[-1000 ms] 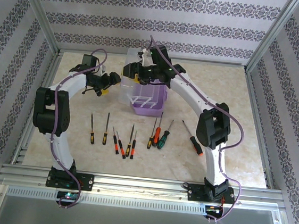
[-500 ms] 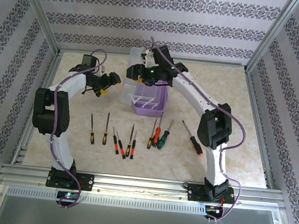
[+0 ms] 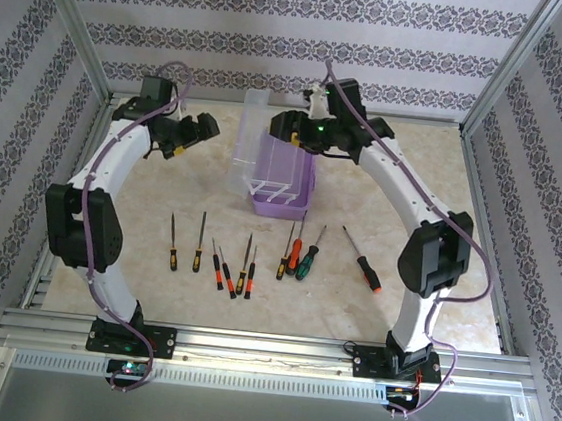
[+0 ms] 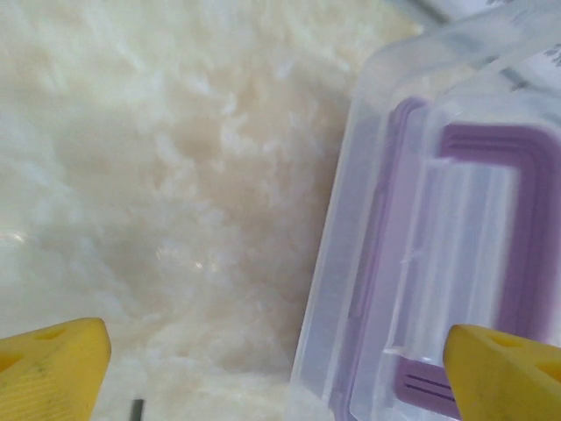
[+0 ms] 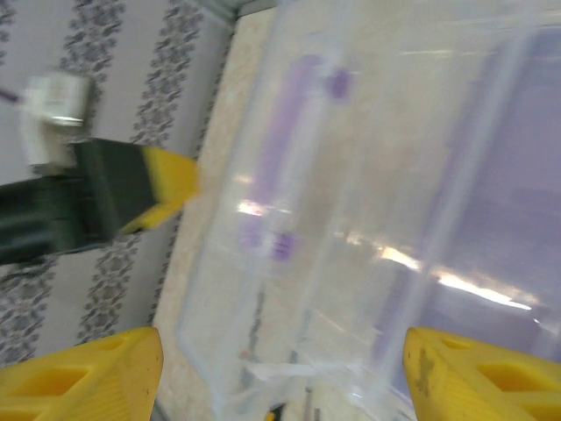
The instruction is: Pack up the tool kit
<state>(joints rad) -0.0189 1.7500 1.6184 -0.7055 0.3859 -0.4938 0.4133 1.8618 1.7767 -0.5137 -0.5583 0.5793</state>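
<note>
While bare table [image 3: 162, 190] flanks the open box [image 3: 283, 193], we see left gripper [image 3: 202, 128] and right gripper [image 3: 282, 126] spread wide, empty, beside its raised lid [image 3: 251, 137].

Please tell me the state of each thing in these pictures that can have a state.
box: open.
lid: raised, off the box's opening.
screwdrivers: lying on the table, outside the box.
left gripper: jaws open, empty.
right gripper: jaws open, empty.

Left gripper [image 4: 279, 364] fingers spread wide above table [image 4: 158, 175]; clear lid [image 4: 351, 219] with purple handle [image 4: 530, 228] at right.
</note>
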